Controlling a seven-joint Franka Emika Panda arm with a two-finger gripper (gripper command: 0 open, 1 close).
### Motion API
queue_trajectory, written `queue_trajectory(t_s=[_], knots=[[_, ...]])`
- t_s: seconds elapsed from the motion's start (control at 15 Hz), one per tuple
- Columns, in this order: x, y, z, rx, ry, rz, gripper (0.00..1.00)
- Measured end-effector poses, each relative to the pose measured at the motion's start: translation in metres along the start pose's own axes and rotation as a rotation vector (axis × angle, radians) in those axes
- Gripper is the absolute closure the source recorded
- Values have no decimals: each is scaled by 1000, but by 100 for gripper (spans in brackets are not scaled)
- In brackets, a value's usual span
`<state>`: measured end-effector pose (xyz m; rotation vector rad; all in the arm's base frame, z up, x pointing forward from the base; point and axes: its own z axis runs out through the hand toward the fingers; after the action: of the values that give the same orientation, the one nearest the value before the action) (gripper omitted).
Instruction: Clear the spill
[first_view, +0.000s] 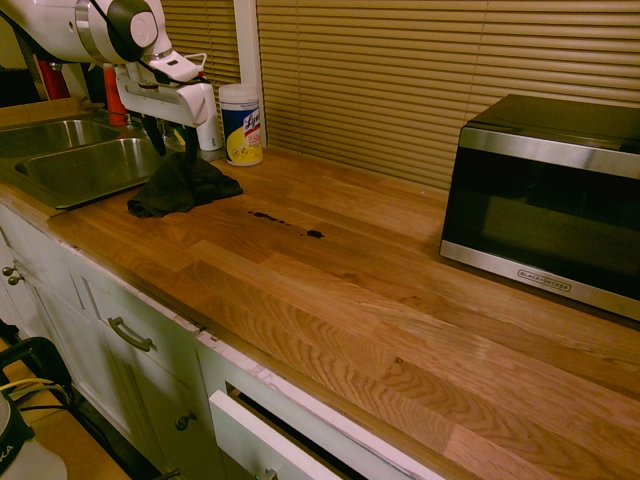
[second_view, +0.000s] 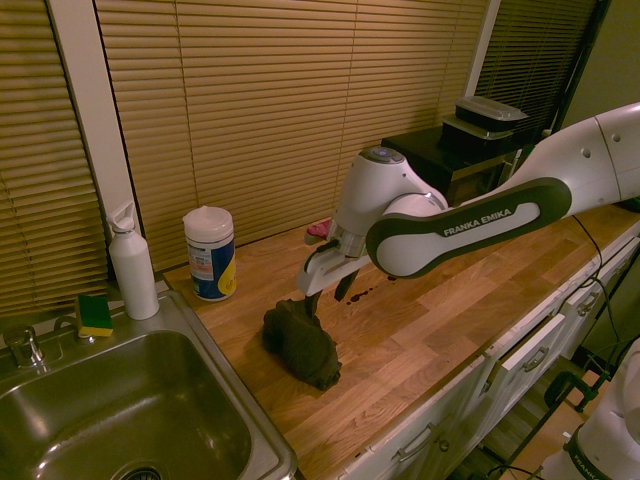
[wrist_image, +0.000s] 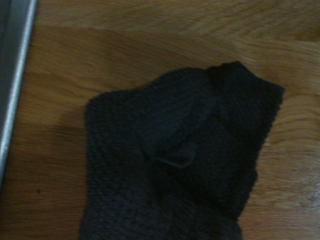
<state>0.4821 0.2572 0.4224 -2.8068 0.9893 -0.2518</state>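
Jaws of the gripper (first_view: 168, 140) part open above the cloth (first_view: 182, 185) (ungripped, seemingly); the spill (first_view: 285, 222) streaks off toward four o'clock.

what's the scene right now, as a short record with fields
surface: wooden counter
spill: thin dark streak with blots, not yet wiped
cloth: dark rag bunched between sink and spill
gripper: just above the cloth; fingers look parted, one tip at the cloth's top
nearby: wipes canister, white bottle, sponge, microwave
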Motion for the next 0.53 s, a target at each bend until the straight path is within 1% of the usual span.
queue_trajectory(t_s=[0.2,0.53], knots=[[-10,-23,8,4,-2,-27,0],[-25,-46,39,-27,-2,-54,0]])
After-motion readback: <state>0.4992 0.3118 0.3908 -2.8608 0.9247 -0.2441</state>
